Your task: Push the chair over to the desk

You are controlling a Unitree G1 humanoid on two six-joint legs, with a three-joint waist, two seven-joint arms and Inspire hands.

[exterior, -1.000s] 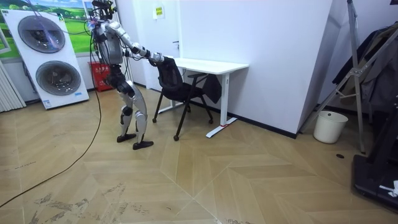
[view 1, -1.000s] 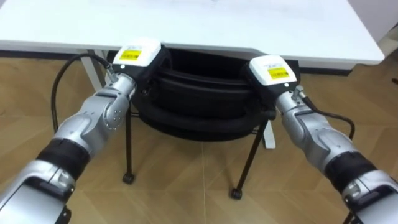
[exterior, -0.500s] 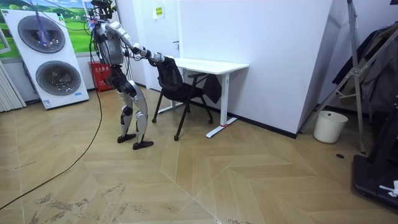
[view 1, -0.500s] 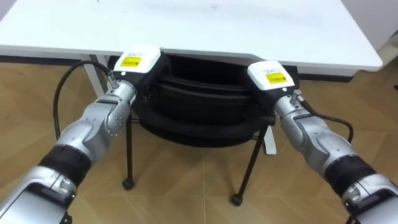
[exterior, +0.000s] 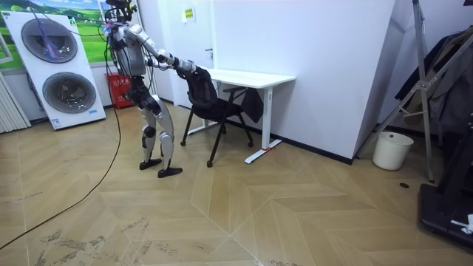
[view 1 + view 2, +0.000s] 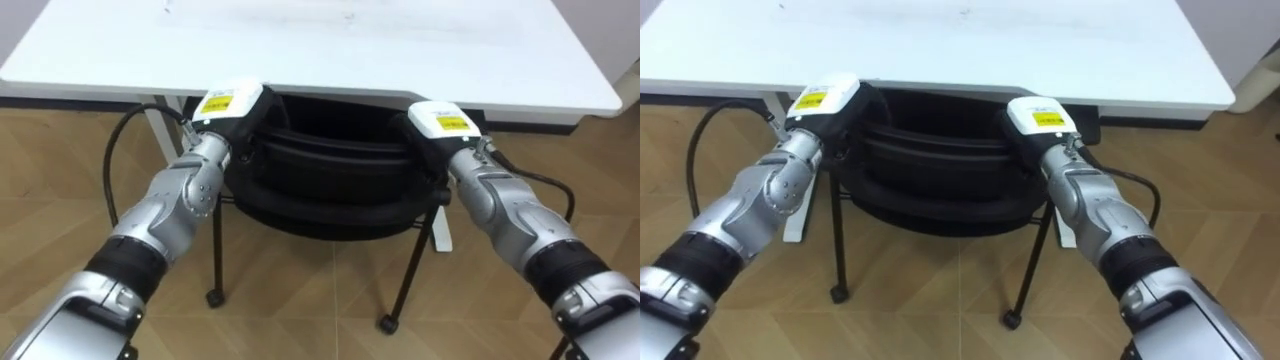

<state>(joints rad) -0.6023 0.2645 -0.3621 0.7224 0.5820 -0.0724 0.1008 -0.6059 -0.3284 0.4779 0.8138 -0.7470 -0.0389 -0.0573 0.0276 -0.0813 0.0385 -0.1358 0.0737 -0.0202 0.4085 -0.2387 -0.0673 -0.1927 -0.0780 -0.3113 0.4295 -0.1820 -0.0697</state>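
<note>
Black chair (image 6: 330,175): stands on the wood floor (image 6: 310,290), seat tucked under the near edge of the white desk (image 6: 300,50), backrest toward the robot.
Left hand (image 6: 228,103): at the backrest's upper left corner; open or clasped, cannot tell.
Right hand (image 6: 440,122): at the upper right corner; likewise cannot tell.
Robot: standing behind the chair, arms outstretched.
</note>
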